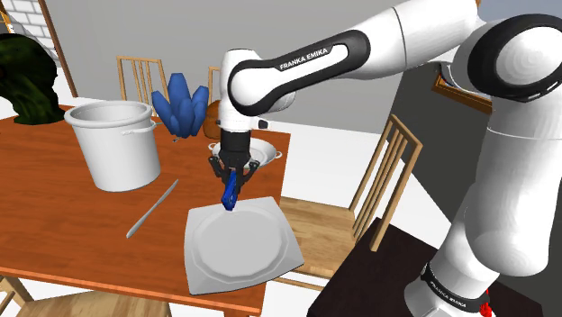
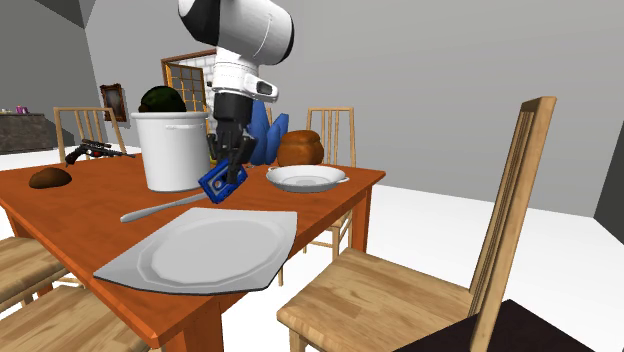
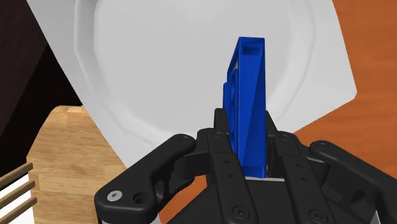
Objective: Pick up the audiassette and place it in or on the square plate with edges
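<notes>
Closed narrowly on a blue cassette (image 3: 249, 95), black fingers (image 3: 220, 127) pinching its flat faces near one end, the rest sticking out past the fingertips. Held tilted in mid-air at mid-frame in the shoulder view, clear of the orange-brown tabletop (image 1: 54, 225). Beyond it in the wrist view, a white square plate (image 1: 236, 243) with a raised rim. From the second exterior view, seemingly above the plate's far edge rather than its centre. Upper left in the shoulder view, a white pot (image 1: 115, 144).
</notes>
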